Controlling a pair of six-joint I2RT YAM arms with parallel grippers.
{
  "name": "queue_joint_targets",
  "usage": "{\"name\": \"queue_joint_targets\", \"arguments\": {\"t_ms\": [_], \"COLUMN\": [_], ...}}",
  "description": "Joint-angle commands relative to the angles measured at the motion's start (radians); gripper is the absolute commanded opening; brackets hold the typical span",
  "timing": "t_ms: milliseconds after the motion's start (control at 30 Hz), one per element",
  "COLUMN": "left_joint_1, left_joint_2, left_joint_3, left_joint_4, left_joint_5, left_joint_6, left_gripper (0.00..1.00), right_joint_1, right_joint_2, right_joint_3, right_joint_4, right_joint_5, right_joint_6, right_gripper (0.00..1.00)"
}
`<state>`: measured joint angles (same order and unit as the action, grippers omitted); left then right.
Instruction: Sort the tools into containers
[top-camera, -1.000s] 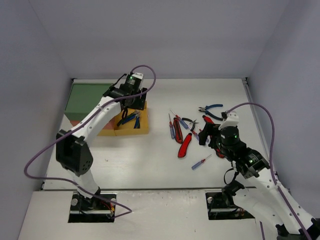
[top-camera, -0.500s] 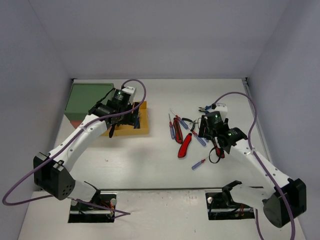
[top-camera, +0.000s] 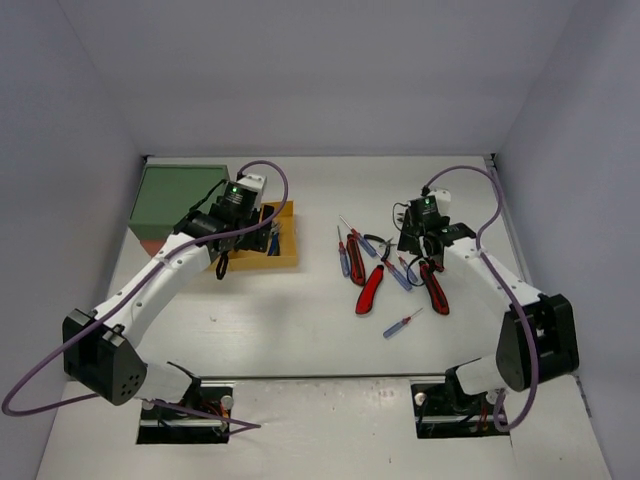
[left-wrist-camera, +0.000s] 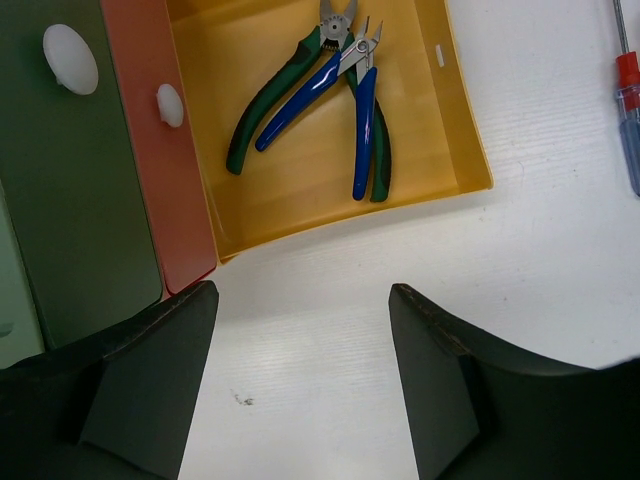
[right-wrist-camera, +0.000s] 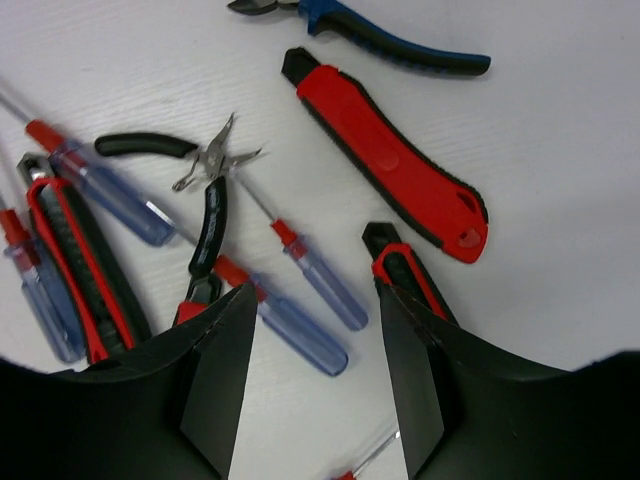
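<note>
The containers are stacked drawers: green (left-wrist-camera: 60, 200), orange-red (left-wrist-camera: 150, 150) and a pulled-out yellow drawer (left-wrist-camera: 455, 130). In the yellow one lie green-handled pliers (left-wrist-camera: 265, 105) and blue-handled pliers (left-wrist-camera: 362, 120). My left gripper (left-wrist-camera: 300, 370) hangs open over bare table just in front of that drawer (top-camera: 288, 258), holding nothing. My right gripper (right-wrist-camera: 315, 370) is open low over the tool pile, its jaws either side of a blue-and-red screwdriver (right-wrist-camera: 300, 330). A red-and-black utility knife (right-wrist-camera: 405, 275) lies partly under its right finger. From above, the right gripper (top-camera: 420, 250) sits among the tools.
Around the right gripper lie a red utility knife (right-wrist-camera: 390, 160), black needle-nose pliers (right-wrist-camera: 205, 200), blue-handled pliers (right-wrist-camera: 400, 40), more screwdrivers (right-wrist-camera: 110, 190) and another knife (right-wrist-camera: 80, 270). A lone screwdriver (top-camera: 402, 322) lies nearer the arms. Purple cables loop off both arms.
The right arm reached away from its base onto the tool pile and its jaws narrowed. The left gripper drew back and left from above the yellow drawer.
</note>
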<state>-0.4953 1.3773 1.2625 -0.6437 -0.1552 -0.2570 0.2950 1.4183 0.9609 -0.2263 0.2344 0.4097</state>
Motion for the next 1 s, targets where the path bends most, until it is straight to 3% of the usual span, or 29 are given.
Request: {"name": "queue_joint_targets", "arguments": {"t_ms": [0,433,967], "left_joint_1": [0.006,0.007,0.015], "left_joint_2": [-0.021,-0.011,-0.022], "left_joint_3": [0.023,0.018,0.021], "left_joint_4": [0.046,0.046,0.041], "left_joint_5": [-0.02,-0.057,-0.031], "left_joint_6": [0.018,0.054,0.062], "left_gripper": [0.66,0.66,0.66], "right_joint_1": [-0.1,-0.169,-0.27], "right_joint_2": [0.093,0.454,0.559], "right_joint_3": [0.086,0.342,0.41], "right_joint_4": [0.065,0.097,0.125], "right_joint_5": [-0.012,-0.056,-0.244], "right_joint_6": [-0.065,-0.352,-0.485], "right_gripper": [0.49,0.51,0.46]}}
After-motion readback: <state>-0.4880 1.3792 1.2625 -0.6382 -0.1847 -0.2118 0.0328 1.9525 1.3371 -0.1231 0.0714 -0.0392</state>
